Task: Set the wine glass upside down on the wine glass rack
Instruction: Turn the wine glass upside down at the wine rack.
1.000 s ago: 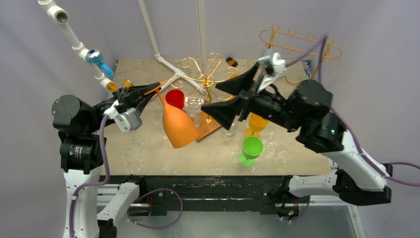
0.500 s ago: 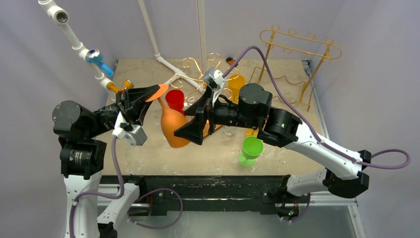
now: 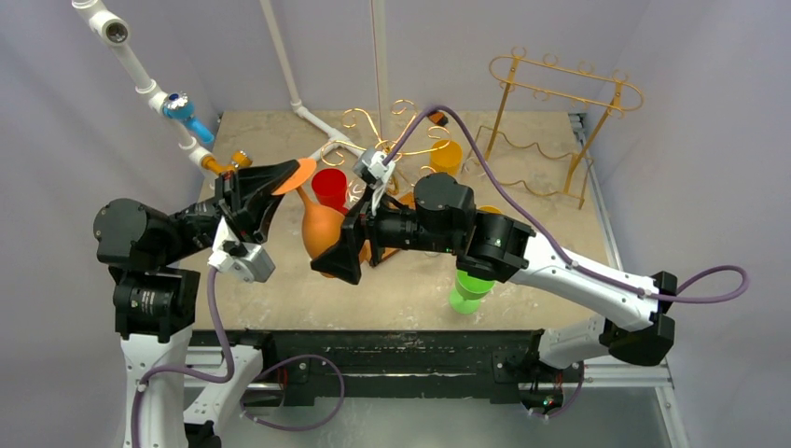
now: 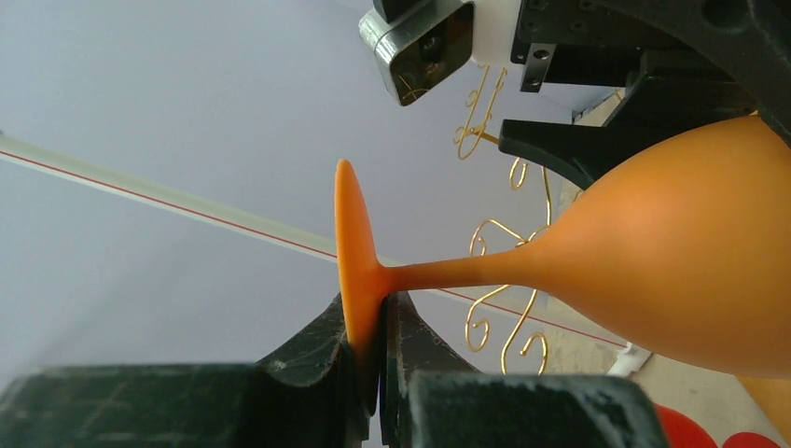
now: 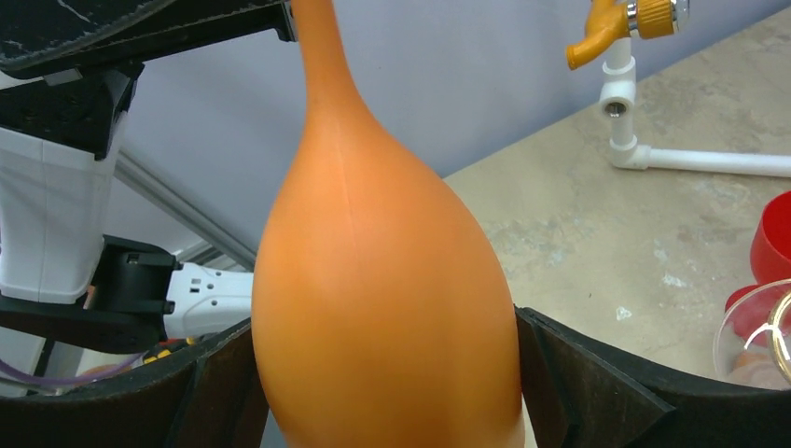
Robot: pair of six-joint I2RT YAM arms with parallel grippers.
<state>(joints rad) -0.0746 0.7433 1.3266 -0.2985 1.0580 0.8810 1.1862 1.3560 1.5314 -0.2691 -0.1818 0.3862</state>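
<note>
The orange wine glass (image 3: 320,227) hangs in the air, tilted with its foot up and back and its bowl low. My left gripper (image 3: 276,183) is shut on the edge of the foot (image 4: 353,243), its fingertips (image 4: 410,327) pinching the disc. My right gripper (image 5: 382,373) is open, with one finger (image 5: 583,383) on each side of the bowl (image 5: 382,299). Whether they touch the bowl I cannot tell. The gold scroll wine glass rack (image 3: 396,138) stands on a wooden base just behind, with an orange glass (image 3: 447,155) at it.
A red glass (image 3: 328,185) and a clear glass (image 3: 358,192) stand behind the held one. A green glass (image 3: 469,286) sits near the front edge. A gold wire frame (image 3: 560,93) stands at the back right, and white pipes with a blue tap (image 3: 180,108) at the back left.
My right arm has swung left from the back right, and its open jaws now straddle the orange bowl. The left gripper kept its hold and shifted the glass slightly.
</note>
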